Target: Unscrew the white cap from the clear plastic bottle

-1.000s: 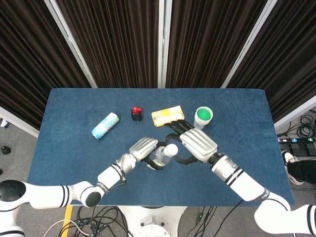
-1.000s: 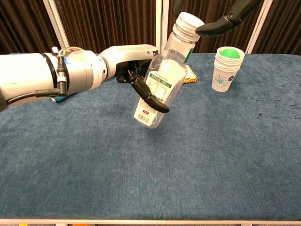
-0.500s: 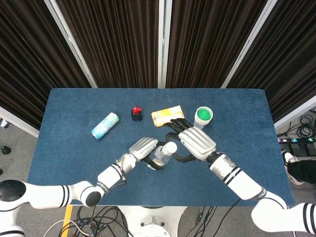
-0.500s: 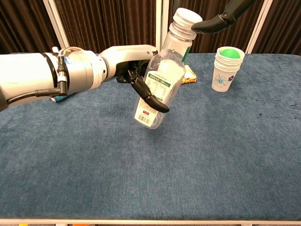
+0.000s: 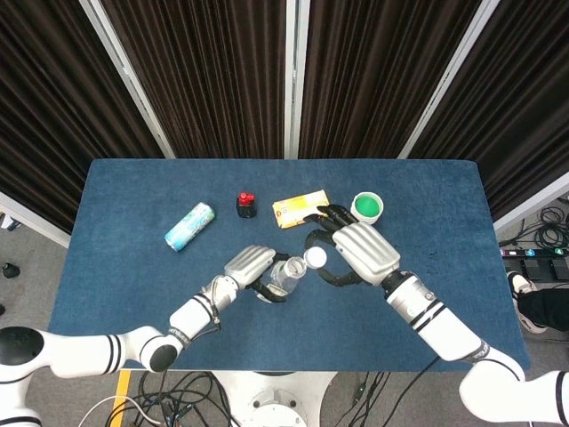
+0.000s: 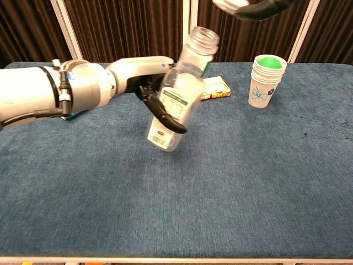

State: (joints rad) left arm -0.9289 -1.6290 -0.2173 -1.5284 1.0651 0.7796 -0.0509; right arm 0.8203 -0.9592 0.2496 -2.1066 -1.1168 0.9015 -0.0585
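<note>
nearby, stacked cups (image 6: 267,80), yellow box (image 6: 215,87), can (image 5: 188,226)

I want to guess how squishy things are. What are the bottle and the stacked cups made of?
The bottle looks like thin clear plastic: you see through it, and it shines. The stacked cups look like matte white paper with a printed flower, though I can't be sure.

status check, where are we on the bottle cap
Left robot hand grips clear bottle, tilted, neck open. Right robot hand holds white cap, clear of bottle. Nothing in the way.
</note>
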